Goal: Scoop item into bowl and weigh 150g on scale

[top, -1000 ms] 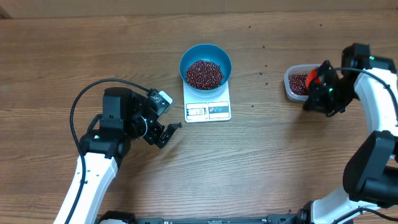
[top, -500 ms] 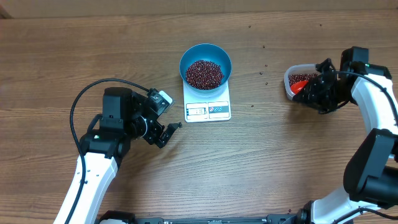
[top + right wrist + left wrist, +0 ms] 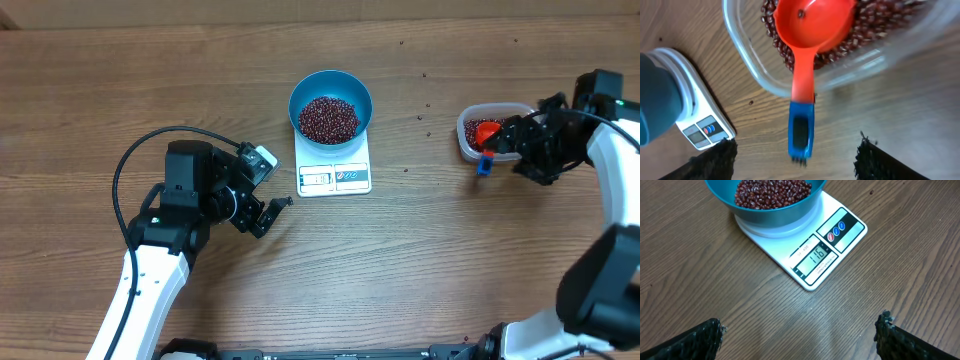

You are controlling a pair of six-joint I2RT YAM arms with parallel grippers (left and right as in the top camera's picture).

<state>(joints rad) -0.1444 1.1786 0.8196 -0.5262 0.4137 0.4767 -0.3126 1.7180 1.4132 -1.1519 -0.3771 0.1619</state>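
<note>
Fingers (image 3: 697,342) of the left gripper (image 3: 274,216) stood wide apart with nothing between them, well above the brown wooden table (image 3: 420,260) and just left of the flat white rectangular kitchen scale (image 3: 335,178). From the left wrist view the scale's display window faced the gripper and showed 116. On the far half of the scale sat the round, deep, bright blue bowl (image 3: 296,96), upright, its base on the platform. A loose maroon heap of small dark red-brown beans (image 3: 328,118) filled the bowl's bottom. To the right of the bowl, a few stray beans (image 3: 428,106) lay scattered on the bare wood, well apart from one another. Further right stood the clear rounded-rectangular plastic tub (image 3: 461,132), also holding beans. An orange-red plastic scoop with a blue handle end (image 3: 487,131) lay in it. The cup rested on the tub's beans, the stem crossed the near rim, and the blue end stuck out over the table. The right gripper (image 3: 508,142) hovered at the tub's right side, its fingers (image 3: 715,160) spread wide on either side of the scoop's handle, touching neither side, so the scoop lay free.
</note>
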